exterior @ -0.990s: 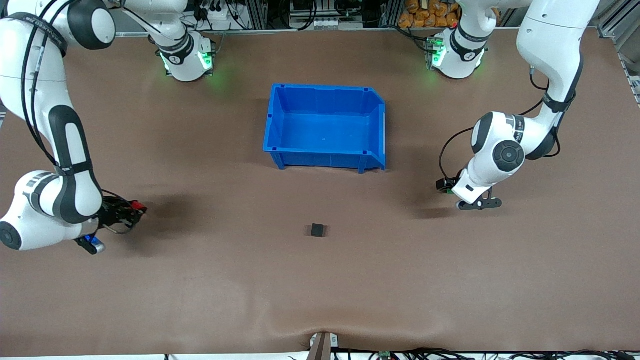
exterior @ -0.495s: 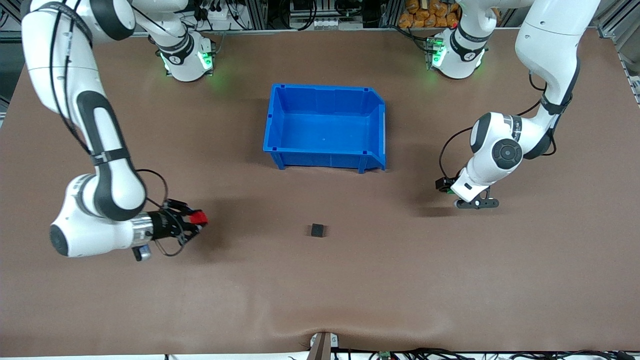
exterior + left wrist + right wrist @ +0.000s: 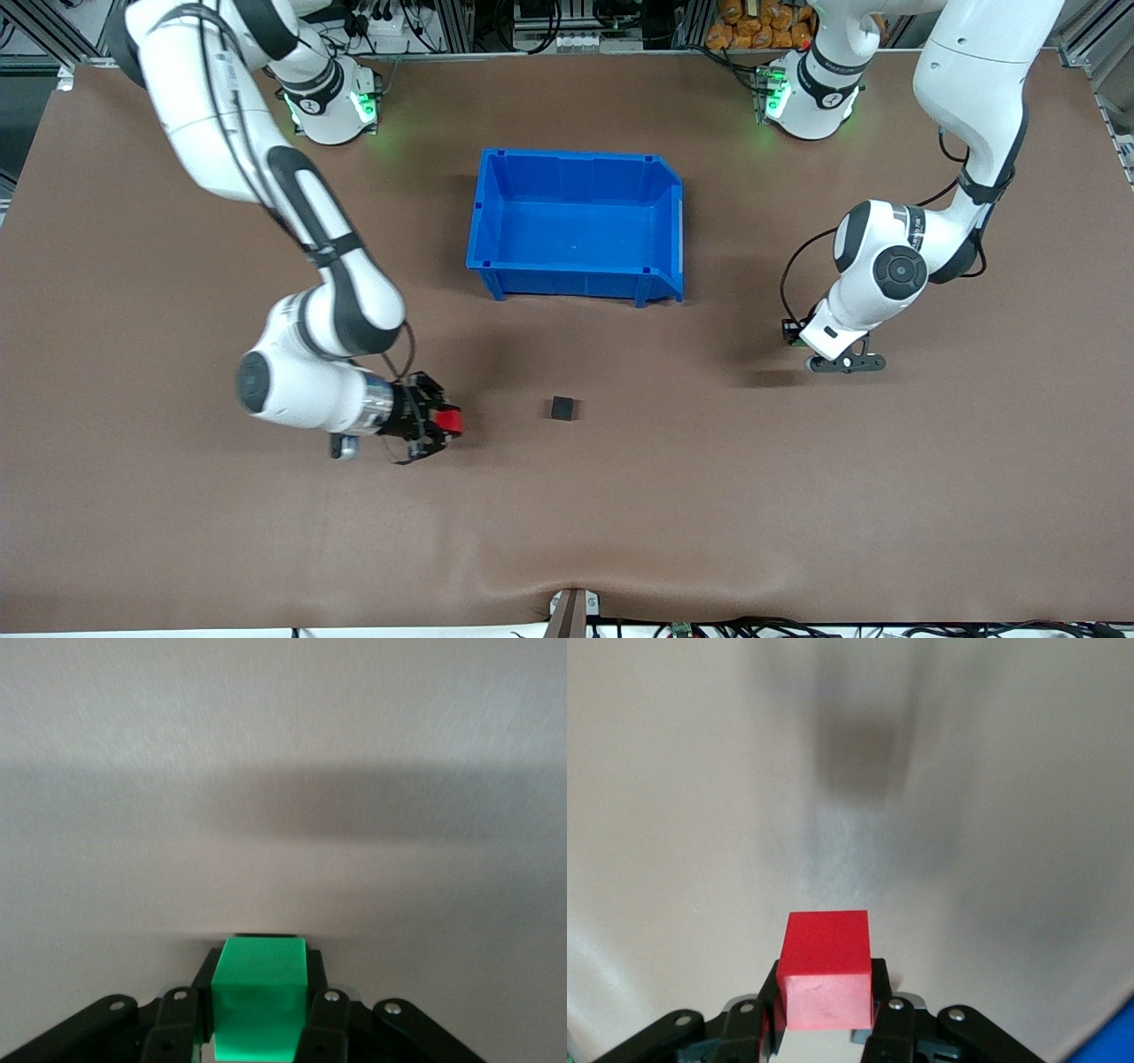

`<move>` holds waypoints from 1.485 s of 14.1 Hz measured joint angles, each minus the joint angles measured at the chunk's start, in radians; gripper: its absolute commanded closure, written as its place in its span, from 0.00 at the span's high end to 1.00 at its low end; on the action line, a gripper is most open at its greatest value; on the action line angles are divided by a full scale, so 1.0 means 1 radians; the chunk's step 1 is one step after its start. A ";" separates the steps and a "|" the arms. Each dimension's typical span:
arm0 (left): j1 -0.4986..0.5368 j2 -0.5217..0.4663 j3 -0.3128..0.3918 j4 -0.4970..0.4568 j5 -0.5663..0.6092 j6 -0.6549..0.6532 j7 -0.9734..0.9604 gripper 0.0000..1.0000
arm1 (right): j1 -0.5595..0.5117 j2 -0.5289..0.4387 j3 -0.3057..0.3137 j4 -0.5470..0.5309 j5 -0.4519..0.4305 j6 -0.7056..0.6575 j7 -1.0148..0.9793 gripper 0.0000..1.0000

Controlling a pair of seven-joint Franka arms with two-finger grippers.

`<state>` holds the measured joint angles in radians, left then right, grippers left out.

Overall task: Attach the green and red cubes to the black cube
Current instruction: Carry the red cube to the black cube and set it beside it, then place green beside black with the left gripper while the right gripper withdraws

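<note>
The black cube (image 3: 562,408) lies on the brown table, nearer the front camera than the blue bin. My right gripper (image 3: 440,422) is shut on the red cube (image 3: 450,421) and holds it low over the table beside the black cube, toward the right arm's end. The right wrist view shows the red cube (image 3: 827,968) between the fingers of that gripper (image 3: 826,988). My left gripper (image 3: 791,332) hangs low over the table toward the left arm's end. It is shut on the green cube (image 3: 260,997), which the front view hardly shows.
The blue bin (image 3: 567,282) stands open and empty in the middle of the table, between the arm bases and the black cube. A dark blurred patch (image 3: 859,753) lies ahead of the red cube in the right wrist view.
My right arm has swung the red cube from the right arm's end of the table in toward the black cube. The left arm has barely moved.
</note>
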<state>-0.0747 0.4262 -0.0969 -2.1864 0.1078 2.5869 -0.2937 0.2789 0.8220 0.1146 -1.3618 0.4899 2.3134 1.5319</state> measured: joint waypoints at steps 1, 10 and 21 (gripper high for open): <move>0.000 -0.001 0.000 0.014 0.000 0.001 -0.036 0.00 | 0.023 0.017 0.000 -0.001 0.002 0.034 0.033 0.00; -0.161 0.074 -0.007 0.308 0.000 -0.142 -0.911 0.00 | 0.130 0.082 0.000 -0.021 0.017 0.201 0.194 0.00; -0.362 0.441 -0.007 0.840 -0.035 -0.295 -1.733 0.00 | 0.200 0.116 0.000 -0.022 0.018 0.297 0.295 0.99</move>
<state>-0.4364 0.8676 -0.1035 -1.3460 0.0732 2.2915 -2.0264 0.4789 0.9382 0.1144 -1.3840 0.5082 2.6102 1.8270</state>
